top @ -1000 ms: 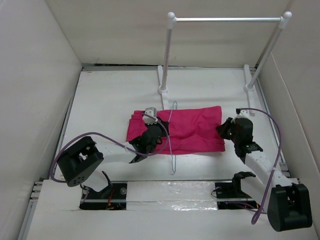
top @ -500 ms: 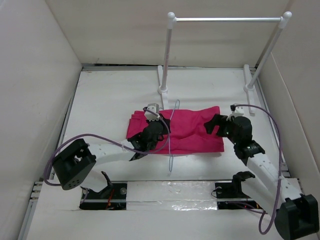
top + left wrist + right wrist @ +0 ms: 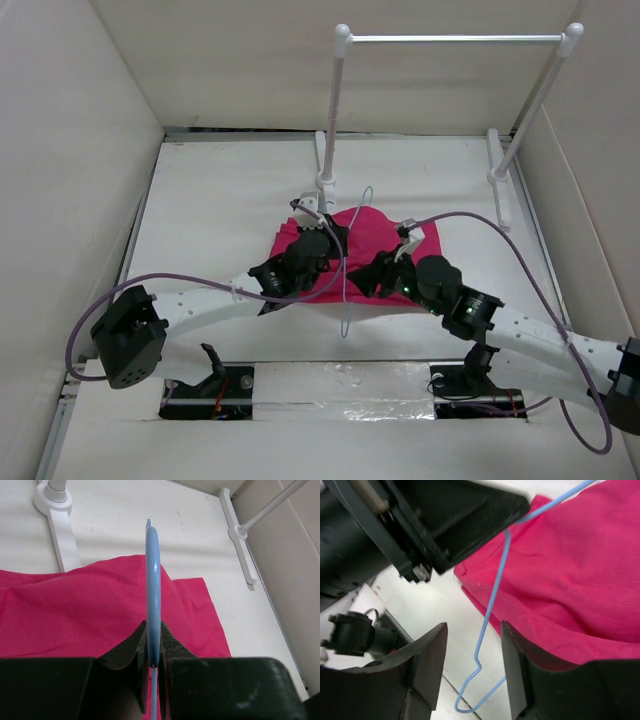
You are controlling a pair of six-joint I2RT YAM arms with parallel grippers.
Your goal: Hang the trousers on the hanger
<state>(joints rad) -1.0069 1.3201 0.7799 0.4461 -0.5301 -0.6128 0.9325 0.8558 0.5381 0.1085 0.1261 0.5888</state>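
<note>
The magenta trousers (image 3: 372, 232) lie bunched on the white table in front of the rack. The pale-blue wire hanger (image 3: 344, 305) stands edge-on across them, one shoulder end (image 3: 368, 192) pointing toward the rack. My left gripper (image 3: 329, 243) is shut on the hanger; in the left wrist view the wire (image 3: 152, 575) runs out from between the pinched jaws (image 3: 153, 652) over the trousers (image 3: 75, 610). My right gripper (image 3: 373, 278) sits at the trousers' near edge. In the right wrist view it (image 3: 472, 672) is open, with the hanger (image 3: 492, 610) between the jaws, untouched, and the trousers (image 3: 580, 575) to the right.
A white-posted rack with a silver bar (image 3: 455, 39) stands at the back, its feet (image 3: 324, 165) (image 3: 498, 172) on the table. White walls close in on the left, right and back. Purple cables (image 3: 200, 272) loop off both arms.
The right arm has swung left from the trousers' right end to the hanger, its gripper opening. The left gripper has carried the hanger toward the rack. The trousers have bunched narrower.
</note>
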